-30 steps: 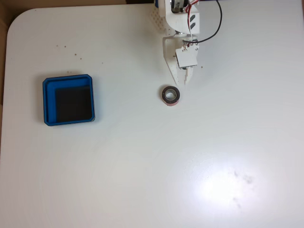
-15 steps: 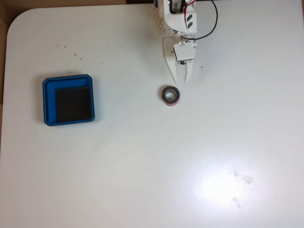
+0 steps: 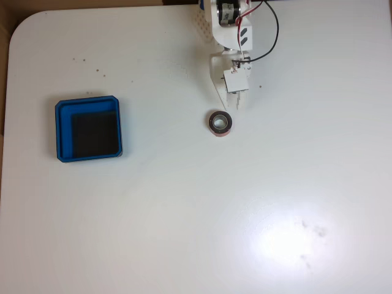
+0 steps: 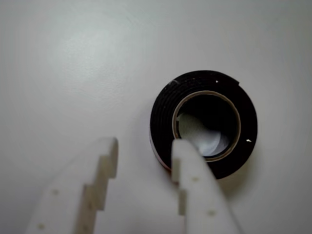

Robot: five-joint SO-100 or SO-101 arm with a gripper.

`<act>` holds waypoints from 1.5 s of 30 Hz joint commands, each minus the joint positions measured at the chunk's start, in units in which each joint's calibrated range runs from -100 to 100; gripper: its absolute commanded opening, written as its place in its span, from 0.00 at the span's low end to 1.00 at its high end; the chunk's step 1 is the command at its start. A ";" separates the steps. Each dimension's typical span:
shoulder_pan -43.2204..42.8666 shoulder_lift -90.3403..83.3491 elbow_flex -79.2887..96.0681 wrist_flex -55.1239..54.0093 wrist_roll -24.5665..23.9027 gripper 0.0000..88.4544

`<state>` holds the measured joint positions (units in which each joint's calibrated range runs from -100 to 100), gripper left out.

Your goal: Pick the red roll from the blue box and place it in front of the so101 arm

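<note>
The red roll (image 3: 212, 122) lies flat on the white table, outside the blue box (image 3: 61, 131), whose dark floor is bare. The so101 arm (image 3: 229, 30) reaches down from the top edge in the fixed view. Its gripper (image 3: 236, 105) hangs just above and right of the roll, apart from it. In the wrist view the roll (image 4: 163, 112) shows its dark face and pale core. The gripper (image 4: 145, 146) is below it, partly open with nothing between its white fingers. The right fingertip (image 4: 187, 161) overlaps the roll's lower rim.
The blue box stands far to the left of the roll. The white table (image 3: 184, 214) has a rounded corner at the top left and a bright glare patch at the lower right. A few small dark specks dot the surface.
The gripper has drawn back a little toward the arm's base and its fingers have moved slightly farther apart. The roll and the blue box have not moved.
</note>
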<state>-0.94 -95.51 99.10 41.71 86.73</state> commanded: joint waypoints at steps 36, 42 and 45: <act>0.21 -3.23 0.81 -1.03 1.45 0.01; 0.21 -3.23 0.81 -1.03 1.45 0.01; 0.21 -3.23 0.81 -1.03 1.45 0.01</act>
<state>-0.94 -95.51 99.10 41.71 87.98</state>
